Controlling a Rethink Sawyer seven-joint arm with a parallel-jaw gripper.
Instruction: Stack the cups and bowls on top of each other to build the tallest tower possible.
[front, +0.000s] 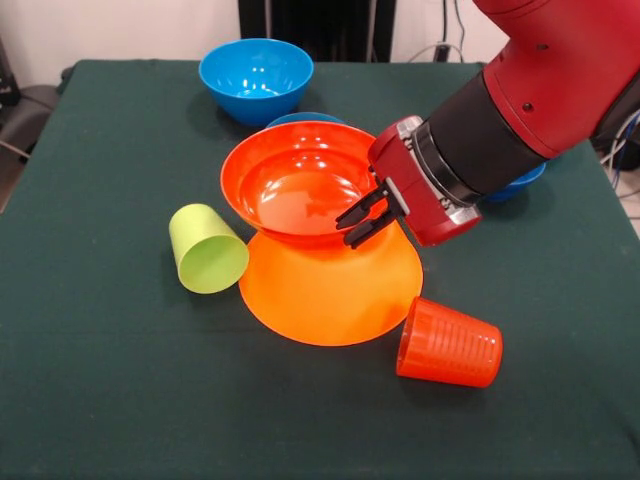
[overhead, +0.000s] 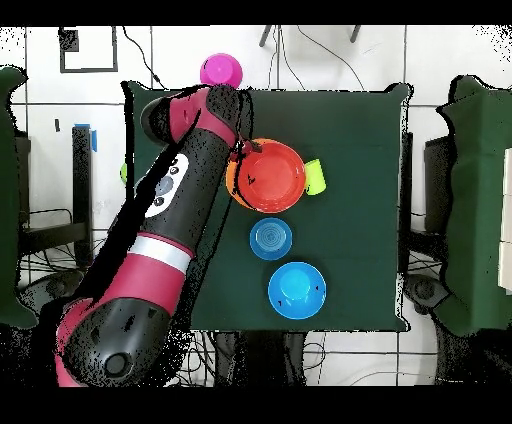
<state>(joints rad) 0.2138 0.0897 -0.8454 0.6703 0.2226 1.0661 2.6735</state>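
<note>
While the front view shows most, it leaves one thing unsettled: the black pincer (front: 365, 217) sits at the rim of the glossy red-orange plastic bowl (front: 293, 190), its tips apparently straddling that rim, but whether they pinch it or merely rest there I cannot tell. That bowl sits upright on the wide, upturned light-orange plastic bowl (front: 330, 290), which serves as the base of the tower directly under the pincer. Beyond the bowl from the pincer lies the smooth lime-green plastic tumbler (front: 206, 248), tipped on its side. Below the pincer and nearer the camera lies the ribbed orange plastic tumbler (front: 450, 343), also on its side. Past the tower, well apart from the pincer, stands a blue plastic bowl (front: 256, 78); the edge of another blue one (front: 305, 119) peeks out behind the red-orange bowl.

From the overhead view, the red arm (overhead: 180, 190) covers most of the pincer, which meets the red-orange bowl (overhead: 270, 175) at its rim. A small blue bowl (overhead: 271, 238) and a larger blue bowl (overhead: 297, 290) lie well apart from it, and a pink bowl (overhead: 221, 70) sits at the table's edge.

The step in hand looks like settling the red-orange bowl onto the base. Next, I judge, the pincer should draw clear without dragging it, then fetch a blue bowl.
</note>
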